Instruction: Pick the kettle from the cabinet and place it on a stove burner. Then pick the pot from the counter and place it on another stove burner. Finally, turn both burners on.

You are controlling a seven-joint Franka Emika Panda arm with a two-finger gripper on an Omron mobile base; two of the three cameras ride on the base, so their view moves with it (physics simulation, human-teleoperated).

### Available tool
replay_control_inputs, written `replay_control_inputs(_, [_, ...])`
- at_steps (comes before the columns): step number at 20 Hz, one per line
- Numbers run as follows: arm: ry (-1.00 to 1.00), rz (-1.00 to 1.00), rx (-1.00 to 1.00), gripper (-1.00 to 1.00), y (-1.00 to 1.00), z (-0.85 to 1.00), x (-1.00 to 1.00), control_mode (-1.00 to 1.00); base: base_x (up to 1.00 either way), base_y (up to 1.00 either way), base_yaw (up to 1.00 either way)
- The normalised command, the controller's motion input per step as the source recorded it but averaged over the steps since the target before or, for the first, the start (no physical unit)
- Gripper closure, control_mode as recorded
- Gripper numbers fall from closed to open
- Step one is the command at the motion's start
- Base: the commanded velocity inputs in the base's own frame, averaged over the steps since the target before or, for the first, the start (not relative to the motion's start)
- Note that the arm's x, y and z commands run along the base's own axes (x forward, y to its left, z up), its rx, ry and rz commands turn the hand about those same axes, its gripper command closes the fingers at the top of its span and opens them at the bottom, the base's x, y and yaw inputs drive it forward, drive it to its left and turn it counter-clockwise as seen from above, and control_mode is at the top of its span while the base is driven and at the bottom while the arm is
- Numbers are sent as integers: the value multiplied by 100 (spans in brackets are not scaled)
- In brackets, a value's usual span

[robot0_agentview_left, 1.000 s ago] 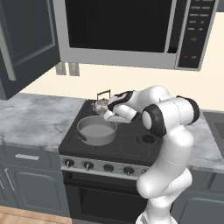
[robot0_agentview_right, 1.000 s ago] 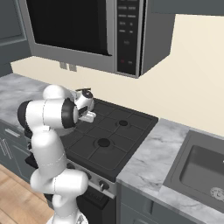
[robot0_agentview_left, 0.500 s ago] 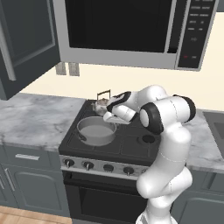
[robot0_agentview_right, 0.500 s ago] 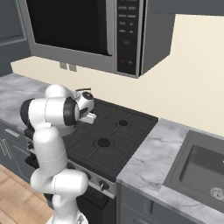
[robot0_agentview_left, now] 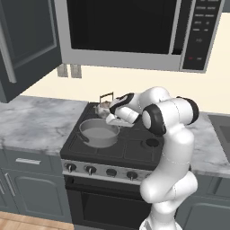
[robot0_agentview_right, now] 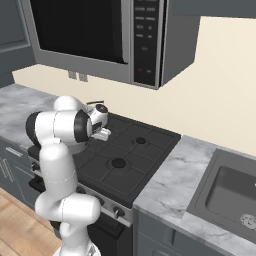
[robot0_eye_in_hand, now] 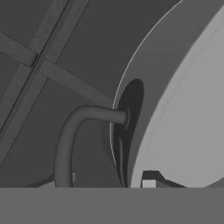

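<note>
Grey metal, the pot (robot0_agentview_left: 99, 132) is tilted slightly over the front-left burner of the black cooktop (robot0_agentview_left: 134, 150), and the kettle (robot0_agentview_left: 104, 107) is standing on the back-left burner just behind it, so only the kettle's placement looks done. Judging from that, setting the pot down and turning on the two burners at the front knobs (robot0_agentview_left: 91, 170) are what is left. The cabinet (robot0_agentview_left: 24, 42) door is hanging open at the upper left above the marble surface (robot0_agentview_left: 36, 123).

The tool (robot0_agentview_left: 109, 117) is low at the far rim of the pot, near the kettle; in the hand view the pot's dark side handle (robot0_eye_in_hand: 72, 140) and grey wall are looming very close. Its jaws are too hidden to judge, so I cannot tell whether they are open or closed; the pot appears to be held.

Compared with a second ago, the forearm and elbow are sitting slightly differently, while the pot has shifted and tipped slightly and the kettle is staying where it was.
</note>
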Motion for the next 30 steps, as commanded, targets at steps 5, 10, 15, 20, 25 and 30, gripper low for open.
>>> replay_control_inputs(5, [0,0,0,-100,0,-9,0,-100,0,0,0])
replay_control_inputs(10, [-1,0,0,-100,-1,-3,0,-100,0,0,0])
replay_control_inputs(15, [-3,0,0,-100,-7,1,0,-100,0,0,0])
replay_control_inputs(20, [-2,0,0,-100,-7,19,-7,-100,0,0,0])
replay_control_inputs(25, [-2,0,0,-100,-1,29,-19,-100,0,0,0])
replay_control_inputs(30, [-6,0,0,-100,0,33,-28,-100,0,0,0])
